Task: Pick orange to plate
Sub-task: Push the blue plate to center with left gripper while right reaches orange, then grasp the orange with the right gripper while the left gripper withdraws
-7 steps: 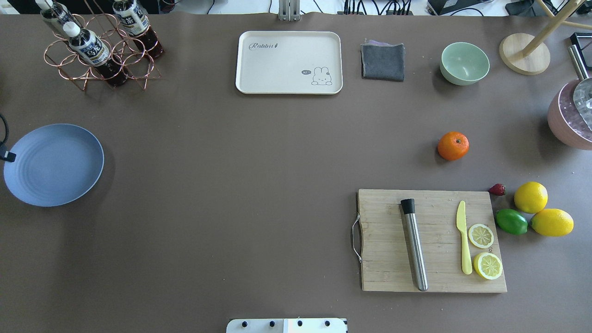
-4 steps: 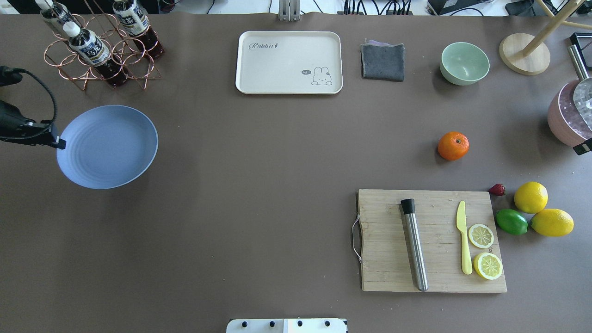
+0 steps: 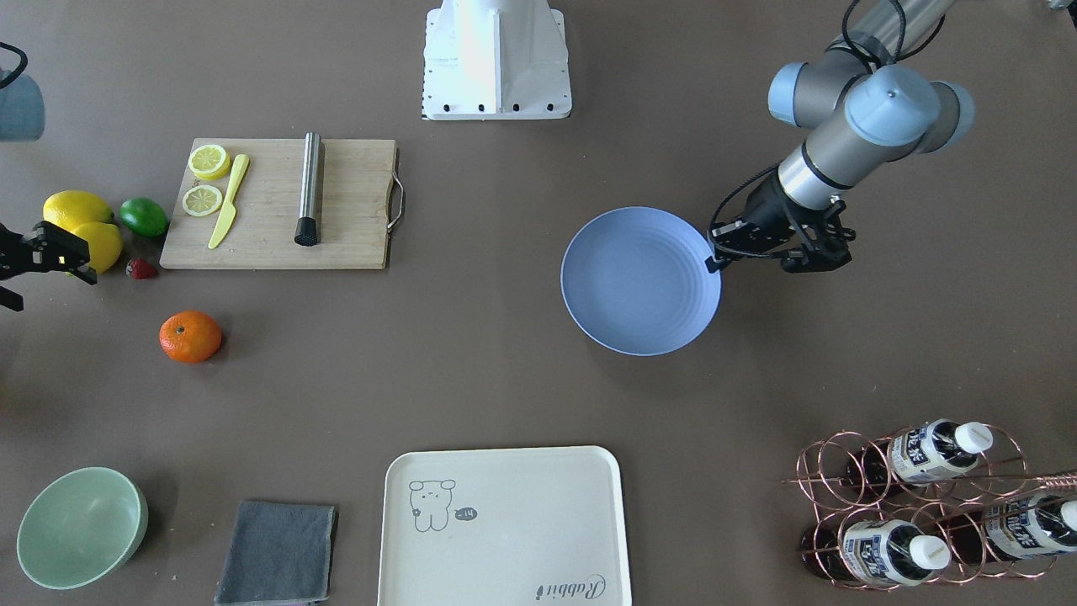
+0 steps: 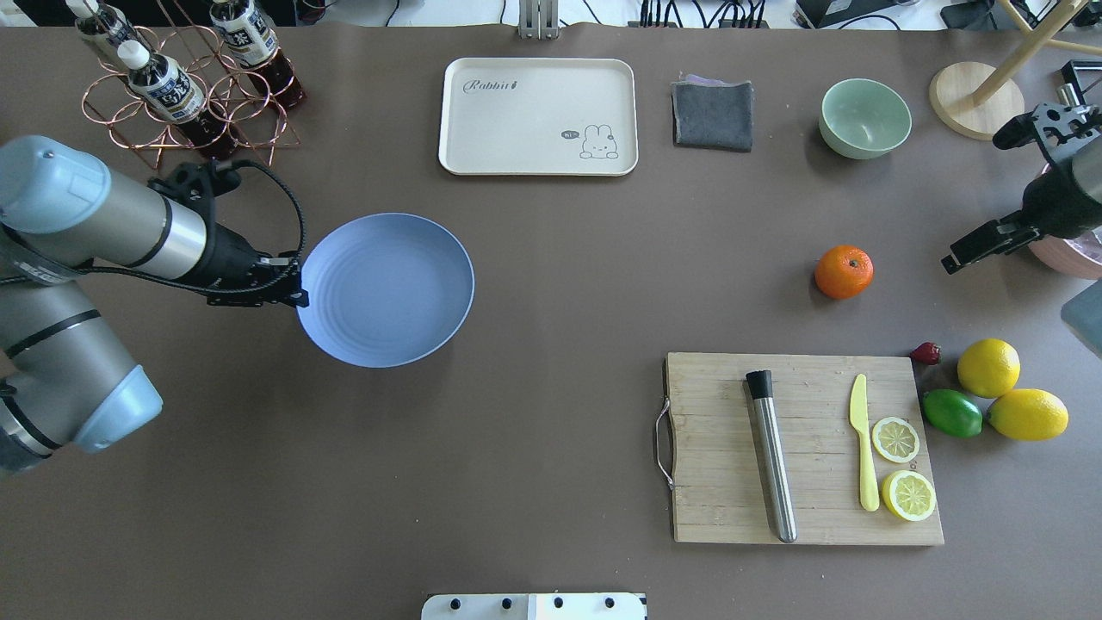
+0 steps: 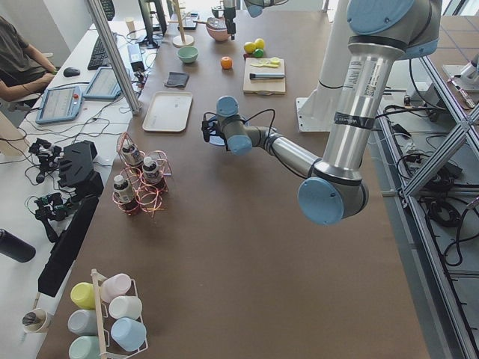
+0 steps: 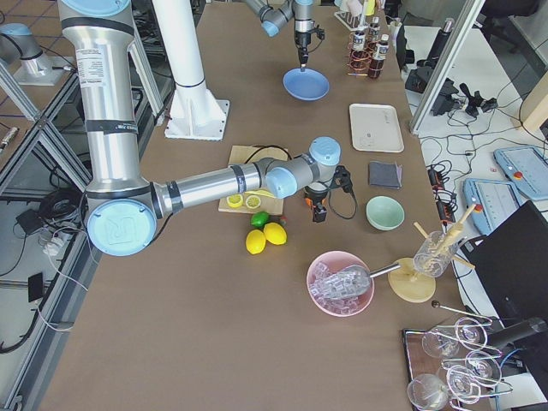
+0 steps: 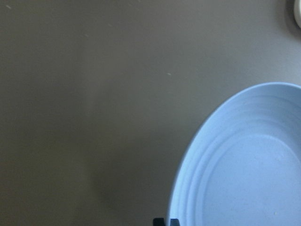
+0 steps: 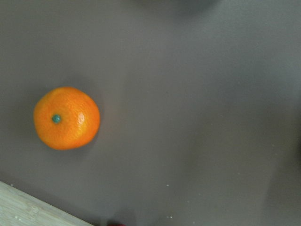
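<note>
The orange (image 4: pixel 844 271) (image 3: pixel 191 336) sits alone on the brown table, beyond the cutting board; the right wrist view shows it at left (image 8: pixel 67 117), stem dot up. My right gripper (image 4: pixel 977 245) (image 3: pixel 34 269) hovers to its right, apart from it. It looks open, and no fingertips show in its wrist view. The periwinkle plate (image 4: pixel 385 290) (image 3: pixel 639 280) (image 7: pixel 244 169) is left of the table's middle. My left gripper (image 4: pixel 293 293) (image 3: pixel 715 261) is shut on its left rim. The shadow under the plate suggests it is held well above the table.
A cutting board (image 4: pixel 715 517) carries a steel muddler (image 4: pixel 772 465), a yellow knife (image 4: pixel 863 448) and lemon slices. Two lemons (image 4: pixel 988 367), a lime (image 4: pixel 952 412) and a strawberry lie right of it. Cream tray (image 4: pixel 538 116), grey cloth (image 4: pixel 712 114), mint bowl (image 4: pixel 864 117) and bottle rack (image 4: pixel 185 95) line the far edge.
My left arm has carried the plate from the table's left edge toward the middle. The right arm has come into view at the right edge, near the orange.
</note>
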You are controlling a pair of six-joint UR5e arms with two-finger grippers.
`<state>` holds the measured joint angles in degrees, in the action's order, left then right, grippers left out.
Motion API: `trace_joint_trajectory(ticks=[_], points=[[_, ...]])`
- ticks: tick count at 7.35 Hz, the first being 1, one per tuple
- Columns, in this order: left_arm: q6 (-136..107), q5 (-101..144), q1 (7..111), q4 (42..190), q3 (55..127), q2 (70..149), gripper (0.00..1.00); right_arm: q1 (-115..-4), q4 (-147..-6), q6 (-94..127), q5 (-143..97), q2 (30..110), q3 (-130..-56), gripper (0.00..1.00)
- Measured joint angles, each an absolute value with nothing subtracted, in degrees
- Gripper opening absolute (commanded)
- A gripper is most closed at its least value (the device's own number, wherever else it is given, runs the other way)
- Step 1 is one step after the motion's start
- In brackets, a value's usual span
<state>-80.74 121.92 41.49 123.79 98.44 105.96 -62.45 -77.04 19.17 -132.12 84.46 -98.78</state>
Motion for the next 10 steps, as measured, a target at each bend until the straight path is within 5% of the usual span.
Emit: trace_joint_trajectory(ticks=[8, 9, 10], points=[[-92.5, 106.9, 26.0, 119.3, 97.0, 115.1, 0.0, -51.6, -71.7, 26.5, -121.9, 75.1, -89.5, 0.99], [-92.7, 106.6, 25.6, 119.3, 97.0, 115.4, 0.3, -51.6, -71.7, 26.7, -122.1, 74.9, -89.3, 0.93], [-92.7, 106.5, 25.3, 119.3, 97.0, 115.7, 0.96, -51.5, -71.7, 26.9, -122.3, 74.8, -89.2, 0.67]])
